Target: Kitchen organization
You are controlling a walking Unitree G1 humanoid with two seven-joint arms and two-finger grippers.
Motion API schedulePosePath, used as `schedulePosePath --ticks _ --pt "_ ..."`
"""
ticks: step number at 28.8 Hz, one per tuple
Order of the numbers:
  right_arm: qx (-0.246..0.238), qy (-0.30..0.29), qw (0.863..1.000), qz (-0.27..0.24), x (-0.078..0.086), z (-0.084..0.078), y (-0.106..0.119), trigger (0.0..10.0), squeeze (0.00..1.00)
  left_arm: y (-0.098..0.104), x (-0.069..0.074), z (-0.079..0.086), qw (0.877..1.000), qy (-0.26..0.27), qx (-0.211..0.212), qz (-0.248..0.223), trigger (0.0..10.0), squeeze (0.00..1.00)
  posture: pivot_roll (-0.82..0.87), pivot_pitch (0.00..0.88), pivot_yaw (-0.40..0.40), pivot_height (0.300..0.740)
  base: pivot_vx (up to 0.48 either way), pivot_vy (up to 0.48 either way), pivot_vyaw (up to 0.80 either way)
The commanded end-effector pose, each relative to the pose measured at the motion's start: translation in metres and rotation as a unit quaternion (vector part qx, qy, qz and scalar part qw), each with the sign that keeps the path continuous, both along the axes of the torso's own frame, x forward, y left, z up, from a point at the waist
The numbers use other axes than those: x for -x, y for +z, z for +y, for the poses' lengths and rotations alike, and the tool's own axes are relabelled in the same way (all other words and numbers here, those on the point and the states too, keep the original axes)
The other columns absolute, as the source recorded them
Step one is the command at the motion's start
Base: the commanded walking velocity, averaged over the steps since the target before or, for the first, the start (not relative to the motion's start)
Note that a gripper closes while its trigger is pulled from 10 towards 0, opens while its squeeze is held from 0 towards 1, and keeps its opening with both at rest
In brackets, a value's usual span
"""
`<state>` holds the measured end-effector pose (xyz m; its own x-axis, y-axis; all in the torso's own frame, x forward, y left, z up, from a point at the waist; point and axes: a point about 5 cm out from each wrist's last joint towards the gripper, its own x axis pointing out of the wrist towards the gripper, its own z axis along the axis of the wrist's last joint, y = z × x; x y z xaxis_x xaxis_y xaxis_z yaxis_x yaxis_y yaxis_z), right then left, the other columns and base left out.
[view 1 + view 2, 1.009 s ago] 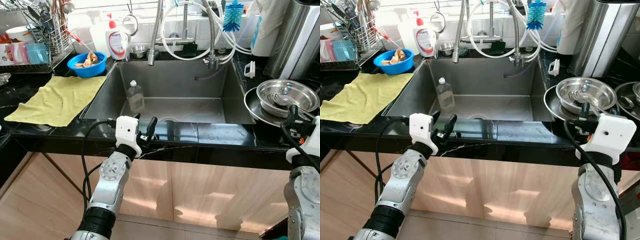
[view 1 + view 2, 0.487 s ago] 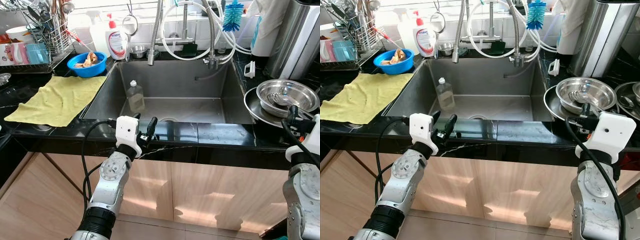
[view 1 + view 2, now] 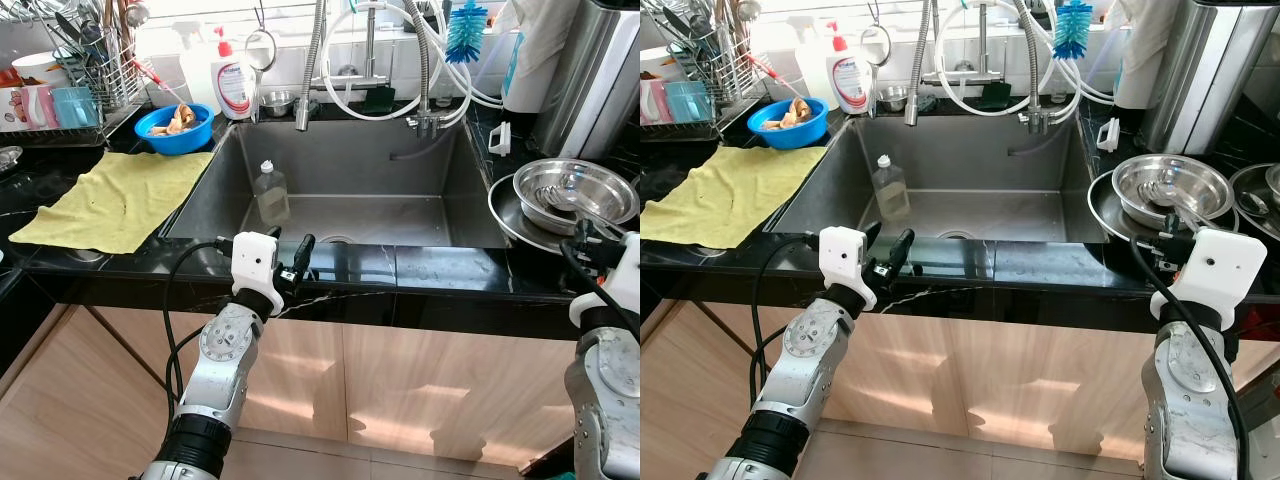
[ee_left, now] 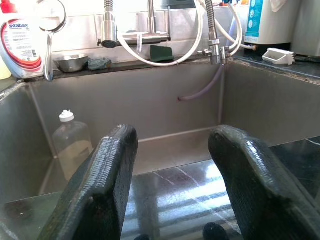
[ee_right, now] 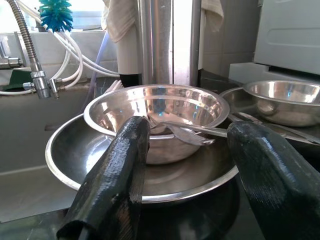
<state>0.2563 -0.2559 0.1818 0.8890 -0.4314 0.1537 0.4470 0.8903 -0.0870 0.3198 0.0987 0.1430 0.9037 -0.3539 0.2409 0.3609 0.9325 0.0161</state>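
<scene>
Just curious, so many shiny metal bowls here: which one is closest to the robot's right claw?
The steel bowl with cutlery inside, sitting in the wide shallow pan, directly ahead of the open right gripper. The other bowl sits farther off to its side.

Steel bowl (image 3: 1171, 188) on the counter, right of your sink.
It's shiny, upright, nested in a wide steel plate (image 3: 1110, 214), with cutlery (image 5: 190, 131) inside.

Left end effector (image 3: 290, 262) and right end effector (image 3: 1168, 236) raised forward, fingers spread
</scene>
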Motion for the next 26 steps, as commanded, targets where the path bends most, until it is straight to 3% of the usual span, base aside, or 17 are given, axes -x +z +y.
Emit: schedulePosePath --ticks 1,4,5,6,8,26 --pt "-0.003 0.008 1.0 0.001 -0.0042 0.0033 0.001 10.0 0.0 0.0013 0.0002 -0.0001 1.0 -0.003 -0.007 0.0 10.0 0.0 -0.16 0.0 0.095 0.74 0.0 0.0 0.0" --pt "-0.004 0.01 1.0 0.0 -0.0056 0.0045 0.0012 10.0 0.0 0.0016 0.0004 -0.0014 1.0 -0.004 -0.005 -0.001 10.0 0.0 -0.16 0.0 0.094 0.74 0.0 0.0 0.0" --pt "-0.005 0.011 1.0 -0.001 -0.006 0.0047 0.0015 9.4 0.0 0.0017 0.0004 -0.0017 1.0 -0.005 -0.005 -0.001 10.0 0.0 -0.16 0.0 0.094 0.74 0.0 0.0 0.0" --pt "-0.005 0.013 1.0 -0.003 -0.0063 0.0051 0.0018 4.0 0.0 0.0017 0.0007 -0.0019 1.0 -0.006 -0.005 -0.002 10.0 0.0 -0.16 0.0 0.094 0.74 0.0 0.0 0.0" --pt "-0.005 0.016 1.0 -0.004 -0.0073 0.0059 0.0026 0.0 0.0 0.0014 0.0007 -0.0018 1.0 -0.006 -0.005 -0.002 10.0 0.0 -0.16 0.0 0.094 0.74 0.0 0.0 0.0" --pt "-0.007 0.019 1.0 -0.005 -0.0096 0.0073 0.0041 0.0 0.0 0.0014 0.0008 0.0002 1.0 -0.002 -0.006 -0.001 10.0 0.0 -0.16 0.0 0.091 0.74 0.0 0.0 0.0"
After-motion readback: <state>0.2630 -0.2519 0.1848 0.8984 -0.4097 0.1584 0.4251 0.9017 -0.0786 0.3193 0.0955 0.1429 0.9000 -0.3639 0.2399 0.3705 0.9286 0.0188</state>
